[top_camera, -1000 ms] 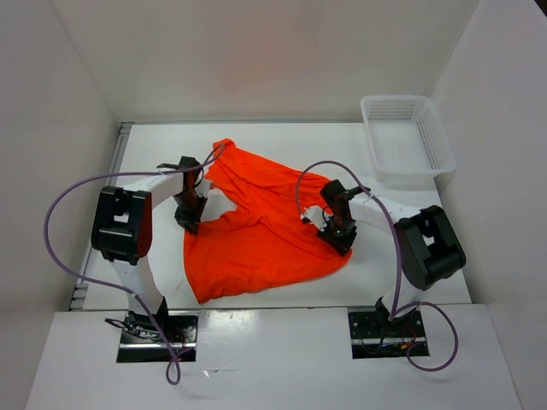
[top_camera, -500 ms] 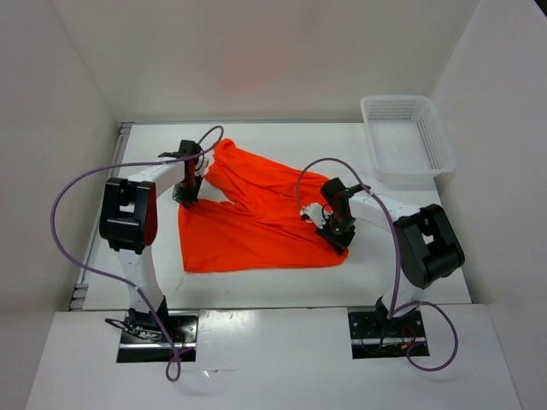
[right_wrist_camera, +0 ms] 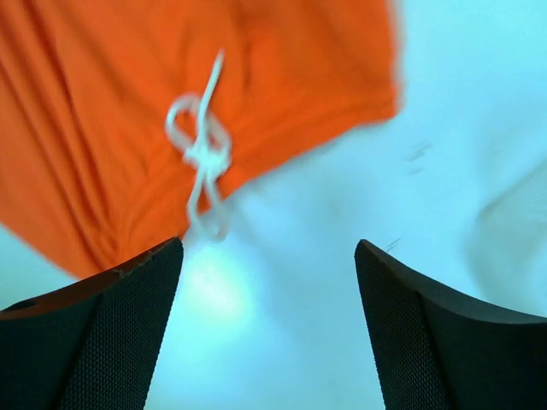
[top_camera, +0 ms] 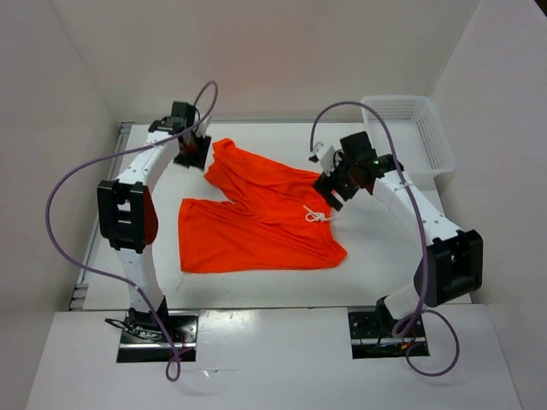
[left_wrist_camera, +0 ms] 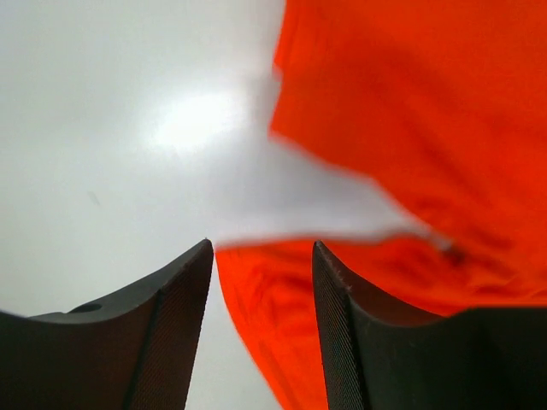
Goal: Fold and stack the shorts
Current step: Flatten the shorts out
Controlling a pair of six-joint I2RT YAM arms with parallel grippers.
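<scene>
White walls are closing in a white table [top_camera: 385,256], and the shorts [top_camera: 256,231] are lying spread out on its middle, both legs pointing left with a wedge of bare table between them.

Left of the shorts, the left arm is reaching far over the table. Its left gripper [top_camera: 191,154] is hanging just beside the far-left tip of the shorts. In the left wrist view the left gripper [left_wrist_camera: 262,248] is standing with its fingers [left_wrist_camera: 175,316] spread and nothing between them. The shorts [left_wrist_camera: 410,128] are showing blurred beyond the gap, and contact cannot be told.

On the right side of the shorts, the waistband is running from far to near, and the drawstring [top_camera: 314,214] is lying knotted on it.

Just beside the far-right edge of the shorts, the right gripper [top_camera: 330,190] is hovering over the table. In the right wrist view the right gripper [right_wrist_camera: 267,243] is holding its fingers [right_wrist_camera: 111,333] wide apart and gripping nothing. There, the shorts [right_wrist_camera: 102,102] and the drawstring [right_wrist_camera: 203,149] are showing beyond the left finger.

Well to the far right of the shorts, a basket [top_camera: 407,176] is sitting in the table's corner.
</scene>
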